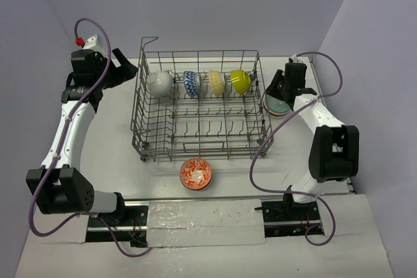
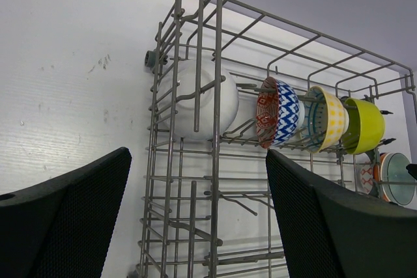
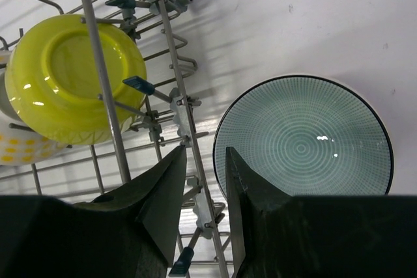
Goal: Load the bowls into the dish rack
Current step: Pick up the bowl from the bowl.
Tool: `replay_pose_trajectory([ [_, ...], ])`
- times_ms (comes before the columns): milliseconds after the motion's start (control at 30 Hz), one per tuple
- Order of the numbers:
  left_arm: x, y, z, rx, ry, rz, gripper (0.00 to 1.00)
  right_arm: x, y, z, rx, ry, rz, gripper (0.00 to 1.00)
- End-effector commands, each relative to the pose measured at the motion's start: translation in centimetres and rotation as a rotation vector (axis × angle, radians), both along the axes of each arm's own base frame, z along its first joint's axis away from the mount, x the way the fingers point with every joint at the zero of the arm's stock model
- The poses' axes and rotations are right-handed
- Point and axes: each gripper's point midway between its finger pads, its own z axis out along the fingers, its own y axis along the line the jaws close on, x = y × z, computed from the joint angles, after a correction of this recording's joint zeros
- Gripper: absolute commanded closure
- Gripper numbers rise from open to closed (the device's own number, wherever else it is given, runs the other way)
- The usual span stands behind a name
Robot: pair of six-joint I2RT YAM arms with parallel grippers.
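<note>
Progress: partly done, by judgement under half. Found in the dish rack [image 1: 202, 154]: four bowls, stood on edge side by side along its far row. From the rack's far-left corner: white bowl [image 1: 159, 83], blue-white bowl [image 1: 191, 84], pale yellow bowl [image 1: 216, 83], then lime bowl [image 1: 239, 81] nearest the rack's right wall. All four confined to that far row; room judged ample in the rows nearer.

Outstanding: orange patterned bowl [image 1: 196, 174], upright on the bench [image 1: 241, 183] just in front of the rack's near wall, with neither pincer near it. Also a stack [image 1: 276, 105] just beside the rack's right wall, topped by a grey bowl [image 3: 303, 138] with fine rings, mouth up. Red-white bowl [image 2: 369, 175] glimpsed with it; cannot tell how many more underneath.

Left pincer [image 2: 197, 154]: spread wide, holding nothing, poised off the rack's far-left corner, apart from the white bowl. Right pincer [image 3: 205, 151]: narrowed to a slim gap, nothing seen between the fingers, hanging over the grey bowl's rim on the side toward the rack. Contact with that rim not confirmed.

Judged next in line: grey bowl off the stack, then the remainder of it, then the orange patterned bowl
</note>
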Motion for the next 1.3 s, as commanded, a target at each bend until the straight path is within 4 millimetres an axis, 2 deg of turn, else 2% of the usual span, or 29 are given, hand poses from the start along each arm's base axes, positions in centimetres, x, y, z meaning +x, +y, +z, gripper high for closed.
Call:
replay_pose_trajectory([
  [0, 0.6, 0.2, 0.8, 0.001, -0.035, -0.004, 0.11, 1.9, 0.1, 1.6, 0.011, -0.056, 0.007, 0.62],
  [333, 0.6, 0.1, 0.8, -0.012, -0.036, -0.013, 0.11, 2.1, 0.5, -0.5, 0.027, -0.008, 0.028, 0.64],
  [767, 0.6, 0.3, 1.0, -0.024, -0.039, -0.010, 0.13, 2.2, 1.1, -1.8, 0.038, 0.032, 0.065, 0.67],
  [1267, 0.6, 0.1, 1.1, -0.030, -0.039, -0.019, 0.14, 2.0, 0.9, -3.3, 0.022, 0.077, 0.063, 0.76],
])
